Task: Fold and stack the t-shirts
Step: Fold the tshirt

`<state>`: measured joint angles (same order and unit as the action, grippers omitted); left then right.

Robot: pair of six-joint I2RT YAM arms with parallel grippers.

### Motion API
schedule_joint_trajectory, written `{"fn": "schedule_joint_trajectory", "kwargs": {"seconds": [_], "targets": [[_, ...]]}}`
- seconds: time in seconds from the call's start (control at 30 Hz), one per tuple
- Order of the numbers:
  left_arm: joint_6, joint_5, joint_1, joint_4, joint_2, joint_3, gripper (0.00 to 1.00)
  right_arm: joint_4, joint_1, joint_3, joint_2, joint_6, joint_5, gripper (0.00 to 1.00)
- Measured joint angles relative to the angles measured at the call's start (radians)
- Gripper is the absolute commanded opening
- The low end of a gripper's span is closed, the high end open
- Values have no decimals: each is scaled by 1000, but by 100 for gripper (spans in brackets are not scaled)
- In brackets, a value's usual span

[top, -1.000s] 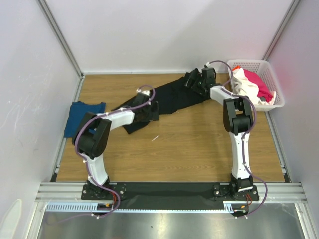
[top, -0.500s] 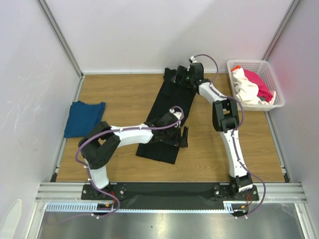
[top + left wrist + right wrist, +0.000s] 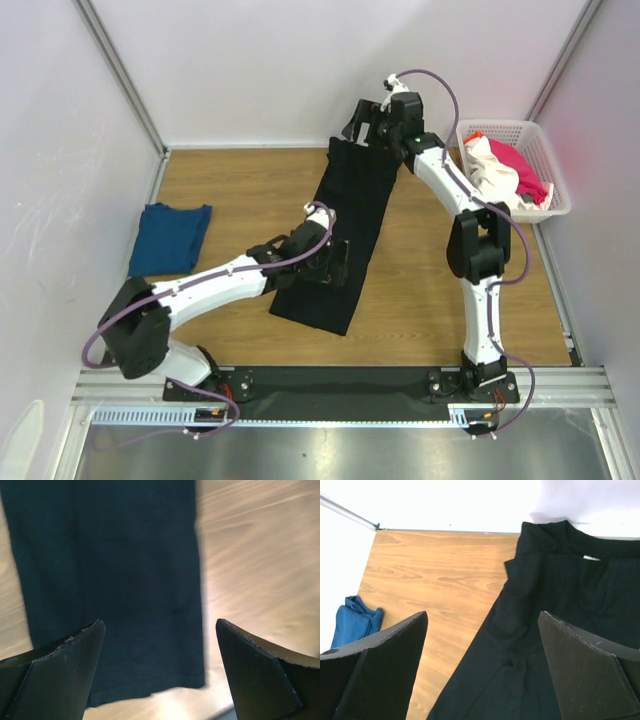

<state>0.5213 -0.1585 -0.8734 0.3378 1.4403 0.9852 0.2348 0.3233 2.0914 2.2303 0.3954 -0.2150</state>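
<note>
A black t-shirt (image 3: 352, 205) lies folded into a long narrow strip, running from the back wall toward the near edge. My left gripper (image 3: 325, 262) hovers open over its near end, with nothing between the fingers. In the left wrist view the black t-shirt (image 3: 110, 575) fills the space under my left gripper (image 3: 160, 622). My right gripper (image 3: 366, 122) is open above the collar end by the back wall. The right wrist view shows my right gripper (image 3: 483, 614) over the black t-shirt (image 3: 560, 605), whose white tag (image 3: 591, 557) shows. A dark blue t-shirt (image 3: 168, 238) lies folded at the left.
A white lattice basket (image 3: 553, 160) stands at the back right with a white shirt (image 3: 490, 172) and a pink-red shirt (image 3: 522, 172) in it. The dark blue t-shirt (image 3: 355, 620) sits by the left wall. White walls enclose the wooden table (image 3: 240, 190) on three sides.
The black t-shirt has swung from a diagonal lie to a strip running back to front. My left gripper moved toward its near end; my right gripper moved to the back wall.
</note>
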Motion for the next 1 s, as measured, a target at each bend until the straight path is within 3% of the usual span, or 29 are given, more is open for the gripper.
{"fn": "schedule_joint_trajectory", "kwargs": {"seconds": [0.1,0.27,0.8,1.0], "targets": [[-6,-26,7,-45,39,-83,100,-4,29,-54,-50,-9,36,100],[0,-37,1,-72,81,-188,100,21,65,-106,3,-14,87,100],[89,-145,-137,-171,145,-193,100,78,80,-148,151,-17,192,100],[168,-192,-256,-169,148,-188,100,55,101,-148,162,-27,207,100]]}}
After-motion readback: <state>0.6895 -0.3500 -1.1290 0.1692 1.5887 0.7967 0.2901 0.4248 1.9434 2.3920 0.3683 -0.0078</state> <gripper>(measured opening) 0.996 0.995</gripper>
